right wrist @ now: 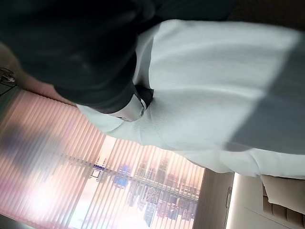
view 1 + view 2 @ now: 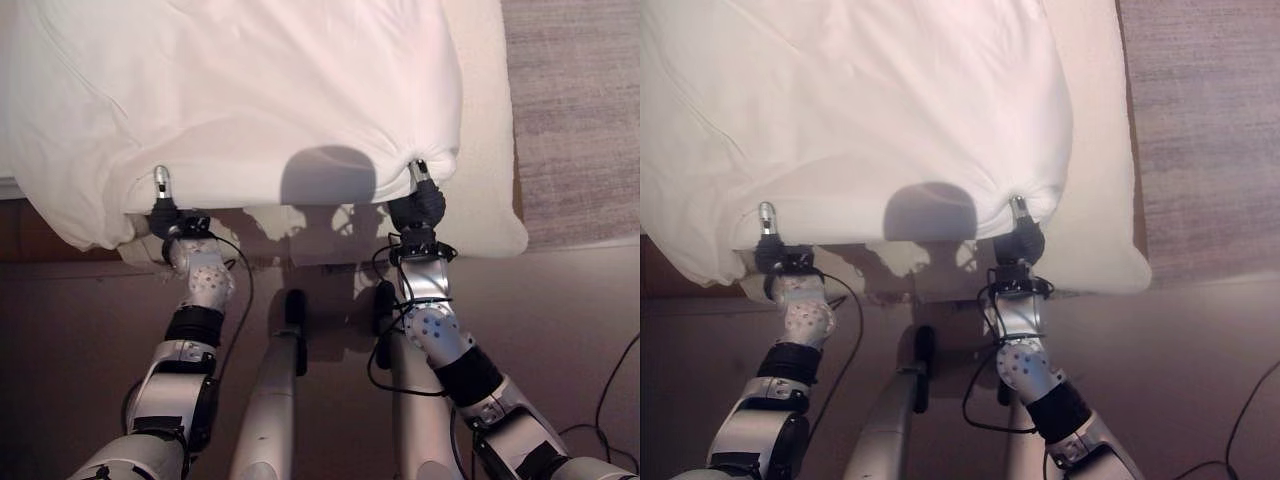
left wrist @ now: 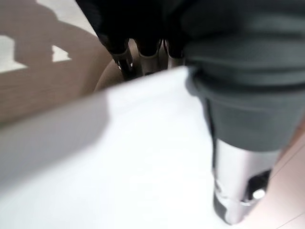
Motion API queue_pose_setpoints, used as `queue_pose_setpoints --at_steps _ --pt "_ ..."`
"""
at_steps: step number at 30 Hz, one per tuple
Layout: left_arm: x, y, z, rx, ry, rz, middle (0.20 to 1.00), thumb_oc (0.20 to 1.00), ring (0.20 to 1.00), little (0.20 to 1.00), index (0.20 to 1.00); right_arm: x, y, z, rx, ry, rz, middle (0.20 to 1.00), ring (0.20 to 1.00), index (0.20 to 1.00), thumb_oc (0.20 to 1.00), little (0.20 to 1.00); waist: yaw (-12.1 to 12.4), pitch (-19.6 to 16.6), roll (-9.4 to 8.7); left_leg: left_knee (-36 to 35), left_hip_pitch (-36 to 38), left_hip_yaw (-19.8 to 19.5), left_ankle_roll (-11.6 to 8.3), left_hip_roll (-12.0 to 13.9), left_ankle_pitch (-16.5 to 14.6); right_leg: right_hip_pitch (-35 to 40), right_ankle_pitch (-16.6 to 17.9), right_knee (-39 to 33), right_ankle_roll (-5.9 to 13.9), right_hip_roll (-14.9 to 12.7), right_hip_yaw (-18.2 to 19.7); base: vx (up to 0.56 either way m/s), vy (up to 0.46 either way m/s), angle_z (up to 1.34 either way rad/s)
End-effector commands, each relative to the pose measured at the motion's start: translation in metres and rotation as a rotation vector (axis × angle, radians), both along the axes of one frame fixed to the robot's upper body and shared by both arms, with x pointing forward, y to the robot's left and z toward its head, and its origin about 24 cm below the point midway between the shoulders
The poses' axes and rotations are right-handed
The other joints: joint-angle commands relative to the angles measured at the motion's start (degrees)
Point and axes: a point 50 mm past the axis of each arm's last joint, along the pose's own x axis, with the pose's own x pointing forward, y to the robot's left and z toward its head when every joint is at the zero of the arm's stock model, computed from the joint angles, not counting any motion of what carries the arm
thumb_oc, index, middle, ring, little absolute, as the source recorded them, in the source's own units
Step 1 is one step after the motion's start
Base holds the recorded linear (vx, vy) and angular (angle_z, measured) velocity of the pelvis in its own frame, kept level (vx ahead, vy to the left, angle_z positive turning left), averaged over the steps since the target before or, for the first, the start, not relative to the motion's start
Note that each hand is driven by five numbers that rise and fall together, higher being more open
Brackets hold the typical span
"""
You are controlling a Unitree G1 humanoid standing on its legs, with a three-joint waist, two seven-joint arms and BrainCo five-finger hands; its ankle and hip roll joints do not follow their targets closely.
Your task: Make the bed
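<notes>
A white duvet (image 2: 250, 90) covers most of the bed and its near edge bunches up at my right hand. My left hand (image 2: 165, 212) is open at the duvet's edge near its left corner, with the thumb (image 3: 238, 191) on top and the fingers (image 3: 124, 57) beneath the cloth. My right hand (image 2: 420, 205) grips the same edge near the right corner, thumb over the fold. In the right wrist view the duvet (image 1: 214, 95) runs past the dark cover of the hand (image 1: 71, 57).
The mattress in its white sheet (image 2: 490, 150) shows bare along the right side and at the near right corner. A grey carpet (image 2: 580, 100) lies to the right of the bed. Smooth floor (image 2: 560, 300) runs along the near side. Dark wood (image 2: 20, 235) shows under the duvet at the left.
</notes>
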Motion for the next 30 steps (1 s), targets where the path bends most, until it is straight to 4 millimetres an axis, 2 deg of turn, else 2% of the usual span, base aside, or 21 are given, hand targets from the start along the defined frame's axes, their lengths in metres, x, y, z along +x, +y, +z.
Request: queue_pose_setpoints --at_steps 1,2,3,10,14,16,18,20,22,23,24,25,27,28,30 --pt "-0.038 0.079 -0.013 -0.010 0.096 0.311 0.642 0.642 0.642 0.642 0.642 -0.023 -0.053 0.007 0.050 -0.141 -0.239 0.200 0.200 0.200 0.200 0.200 -0.5 -9.4 -0.11 -3.8 -1.7 1.3 1.47 -2.7 2.1 0.2 0.2 -1.2 3.25 -0.5 0.2 0.00 0.000 0.00" --pt "-0.038 0.079 -0.013 -0.010 0.096 0.311 0.642 0.642 0.642 0.642 0.642 -0.023 -0.053 0.007 0.050 -0.140 -0.239 0.200 0.200 0.200 0.200 0.200 -0.5 -9.4 -0.11 -3.8 -1.6 1.3 1.47 -2.7 2.1 0.2 0.2 -1.2 3.26 -0.5 0.2 0.00 0.000 0.00" --pt "-0.039 0.082 -0.009 0.004 0.098 0.331 0.200 0.200 0.200 0.200 0.200 -0.024 -0.054 0.006 0.040 -0.139 -0.244 0.200 0.200 0.200 0.200 0.200 -0.6 -9.2 0.02 -3.8 -1.5 1.5 1.28 -2.7 2.2 0.3 0.2 -1.1 3.33 -0.4 0.2 0.00 0.000 0.00" --pt "-0.041 0.078 -0.013 0.033 0.100 0.309 0.200 0.200 0.200 0.200 0.200 -0.024 -0.062 0.000 0.019 -0.106 -0.268 0.200 0.200 0.200 0.200 0.200 -0.6 -9.1 0.92 -5.7 0.1 1.3 0.62 -2.4 3.4 1.8 0.2 -2.3 3.24 0.2 -0.1 0.00 -0.040 -0.02" --pt "-0.043 0.072 -0.008 0.065 0.053 0.289 0.200 0.200 0.200 0.200 0.200 -0.025 -0.068 -0.003 0.008 -0.092 -0.290 0.200 0.200 0.200 0.200 0.200 -0.5 -8.9 1.62 -6.6 1.7 0.5 0.22 -2.3 4.1 3.3 -0.9 -2.1 2.65 0.8 -0.4 0.02 -0.098 -0.03" --pt "-0.052 0.061 -0.015 0.074 0.002 0.259 0.200 0.200 0.200 0.200 0.200 -0.024 -0.079 -0.013 -0.024 -0.040 -0.335 0.200 0.200 0.200 0.200 0.200 -0.1 -8.9 2.69 -9.2 5.0 -1.4 -0.89 -2.0 5.3 5.7 -3.2 -1.1 1.63 1.5 -1.2 0.05 -0.253 -0.05" --pt "-0.055 0.059 -0.019 0.077 0.001 0.251 0.200 0.200 0.200 0.200 0.200 -0.025 -0.083 -0.017 -0.046 -0.017 -0.352 0.200 0.200 0.200 0.200 0.200 -0.1 -9.2 2.95 -10.7 5.7 -2.4 -1.41 -1.8 6.4 6.2 -3.6 -1.1 1.14 1.7 -1.8 0.02 -0.180 0.03" --pt "-0.064 0.045 -0.031 0.081 -0.021 0.218 0.200 0.200 0.200 0.200 0.200 -0.025 -0.093 -0.023 -0.132 0.014 -0.410 0.200 0.200 0.200 0.200 0.200 0.7 -9.2 2.59 -12.7 8.0 -4.5 -3.09 -1.2 8.1 9.4 -5.3 -1.6 0.06 2.5 -3.9 0.03 -0.298 0.14" --pt "-0.070 0.037 -0.034 0.099 -0.027 0.202 0.200 0.200 0.200 0.200 0.200 -0.026 -0.100 -0.026 -0.187 0.026 -0.440 0.200 0.200 0.200 0.200 0.200 1.2 -8.1 2.15 -11.2 8.4 -7.0 -4.60 -1.6 9.3 11.3 -5.6 -2.3 -0.56 2.1 -5.0 -0.02 -0.210 0.48" --pt "-0.075 0.036 -0.034 0.106 -0.049 0.206 0.200 0.200 0.200 0.200 0.200 -0.025 -0.102 -0.029 -0.212 0.044 -0.449 0.200 0.200 0.200 0.200 0.200 2.1 -7.8 1.28 -10.4 9.7 -9.4 -4.61 -1.8 8.4 11.7 -6.1 -2.0 -0.80 2.1 -4.3 0.00 -0.057 0.50" --pt "-0.077 0.035 -0.035 0.105 -0.051 0.206 0.200 0.200 0.200 0.200 0.200 -0.025 -0.103 -0.031 -0.220 0.047 -0.450 0.200 0.200 0.200 0.200 0.200 2.3 -7.8 0.88 -11.2 10.7 -9.7 -4.29 -1.2 8.2 12.0 -6.1 -1.7 -0.71 1.7 -4.2 -0.01 0.003 0.15" --pt "-0.080 0.032 -0.036 0.110 -0.056 0.202 0.200 0.200 0.200 0.200 0.200 -0.024 -0.106 -0.034 -0.257 0.065 -0.470 0.200 0.200 0.200 0.200 0.200 2.1 -7.9 0.51 -13.4 11.9 -9.2 -3.81 1.8 9.3 12.1 -6.3 -1.3 -0.84 1.3 -4.0 -0.01 0.020 -0.03" --pt "-0.080 0.032 -0.036 0.110 -0.055 0.202 0.200 0.200 0.200 0.200 0.200 -0.024 -0.106 -0.034 -0.257 0.065 -0.470 0.200 0.200 0.200 0.200 0.200 2.1 -7.9 0.51 -13.5 11.9 -9.2 -3.81 1.8 9.4 12.0 -6.3 -1.4 -0.84 1.3 -4.0 0.00 0.086 -0.02" --pt "-0.088 0.029 -0.032 0.147 -0.091 0.209 0.200 0.200 0.200 0.200 0.200 -0.022 -0.117 -0.047 -0.283 0.119 -0.502 0.200 0.200 0.200 0.200 0.200 2.3 -7.7 0.24 -22.5 15.8 -10.8 -4.25 11.5 15.2 11.6 -8.0 2.0 -0.18 0.4 -2.4 0.03 0.285 0.25" --pt "-0.089 0.029 -0.030 0.151 -0.108 0.216 0.200 0.200 0.200 0.200 0.200 -0.020 -0.126 -0.056 -0.273 0.172 -0.539 0.200 0.200 0.200 0.200 0.200 2.7 -8.3 0.76 -27.9 18.5 -12.5 -5.22 15.0 18.0 10.7 -7.6 2.8 1.35 -1.1 -0.9 0.01 0.351 0.23"
